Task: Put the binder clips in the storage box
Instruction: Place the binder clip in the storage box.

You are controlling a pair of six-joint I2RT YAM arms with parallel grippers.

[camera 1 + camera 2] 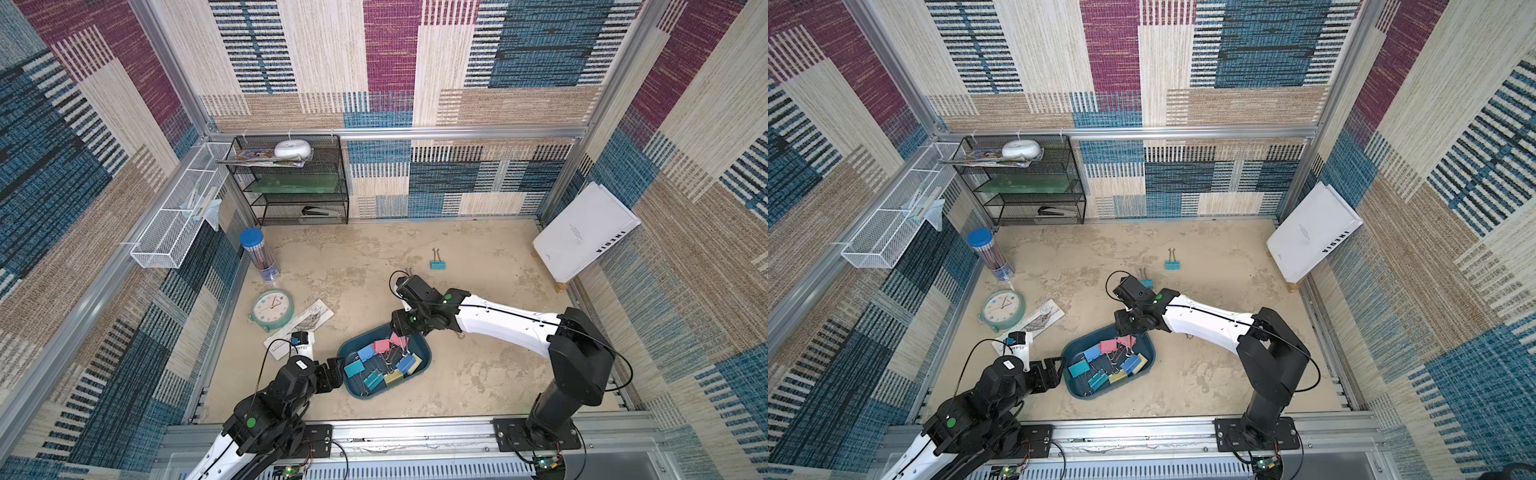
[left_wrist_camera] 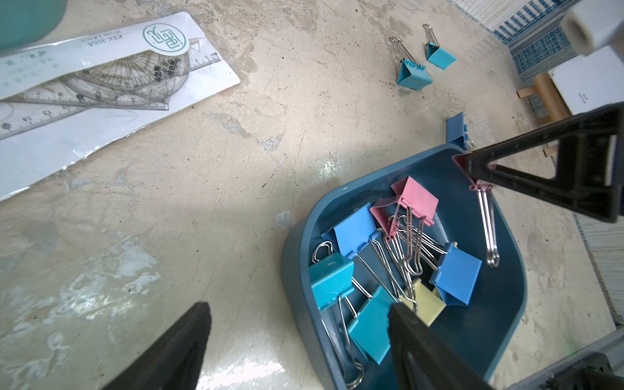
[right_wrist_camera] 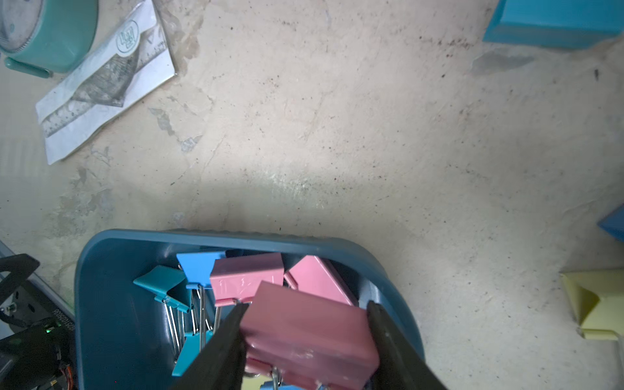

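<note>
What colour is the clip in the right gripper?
The clip in the right gripper is pink; the right wrist view shows it best.

A mottled beige worktop (image 1: 478, 257) carries a teal-rimmed clock (image 1: 272, 309) lying face up just beside a packet of clear rulers (image 1: 305, 322), with a blue-lidded pencil tube (image 1: 259, 255) near them. In the far corner a black mesh rack (image 1: 291, 183) holds a stapler (image 1: 320, 212) on its bottom shelf, beside a white wire basket (image 1: 178, 216) on the wall. Opposite, a white book (image 1: 586, 232) leans on a wooden stand (image 1: 562, 286).
</note>
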